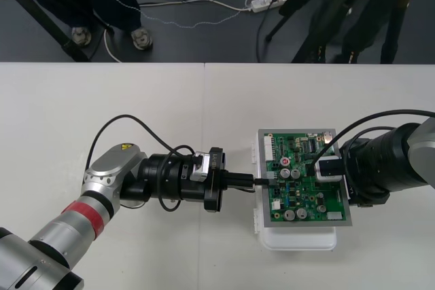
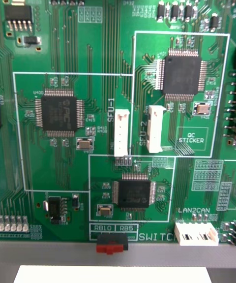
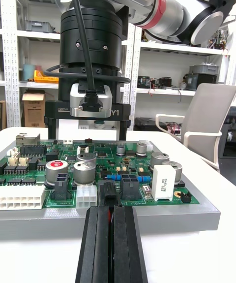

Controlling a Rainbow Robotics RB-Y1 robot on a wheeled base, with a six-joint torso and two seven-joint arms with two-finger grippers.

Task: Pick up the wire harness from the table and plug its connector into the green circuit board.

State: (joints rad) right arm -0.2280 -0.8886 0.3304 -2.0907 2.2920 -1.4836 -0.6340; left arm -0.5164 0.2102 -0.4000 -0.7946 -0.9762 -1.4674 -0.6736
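We stretch our left arm (image 1: 102,195) in low and level from the left side. The left gripper (image 1: 253,181) lies horizontal, its fingers (image 3: 98,243) pressed together on the black plug (image 3: 109,194) at their tips. Our right arm (image 1: 401,157) comes in from the right, and the right gripper (image 3: 87,133) points straight down, its fingers spread well apart.

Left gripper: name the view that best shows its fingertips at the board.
Left wrist view: the left gripper, shut, points at a black connector on the near edge of the green circuit board. Front view shows it from above, at that edge. Right wrist view looks at the board's chips.
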